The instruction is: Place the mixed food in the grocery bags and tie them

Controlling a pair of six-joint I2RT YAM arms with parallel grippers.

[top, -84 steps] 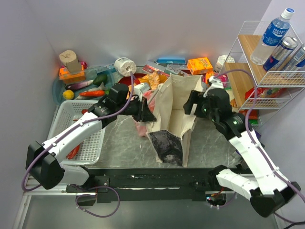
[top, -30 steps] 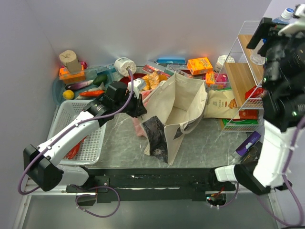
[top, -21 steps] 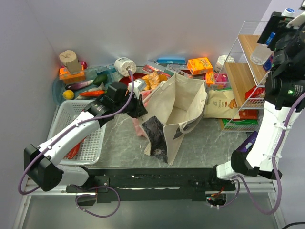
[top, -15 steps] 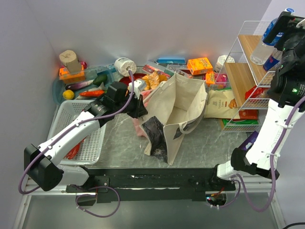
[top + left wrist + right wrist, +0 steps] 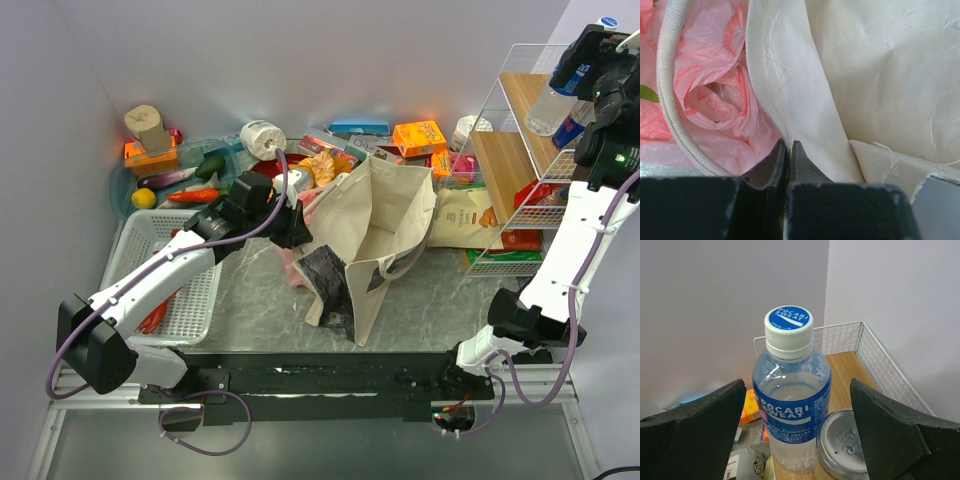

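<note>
1. Bottle [image 5: 789, 345] stands upright on the top shelf of the wire rack [image 5: 880, 357], with a can [image 5: 845, 440] just beside it. The right gripper [image 5: 797, 390] faces it with its fingers spread wide, one on each side, touching neither.
2. The left gripper [image 5: 788, 155] has its fingers pressed together on the rim of the tote [image 5: 865, 75], apparently holding the mouth up and open. The pink bag [image 5: 715, 100] lies crumpled against the tote's outer wall, with a tote handle looped over it.
3. From above, the tote [image 5: 375, 230] looks empty inside. The lemon [image 5: 144, 198] and other produce sit at the far left, well apart from it. The task seems to be at its start, with the bottle the likely first pick.
4. The right finger could catch the can on the way in, since the can stands so close. That would knock it over or roll it off the shelf.
5. A grip high on the rounded shoulder could slip. The smooth, tall bottle might then tilt, fall against the wire or drop from the rack.
6. The left pinch holds only thin cloth. If it slides off, the soft tote may sag shut, and a bottle let go above it could land outside or on the pink bag.
</note>
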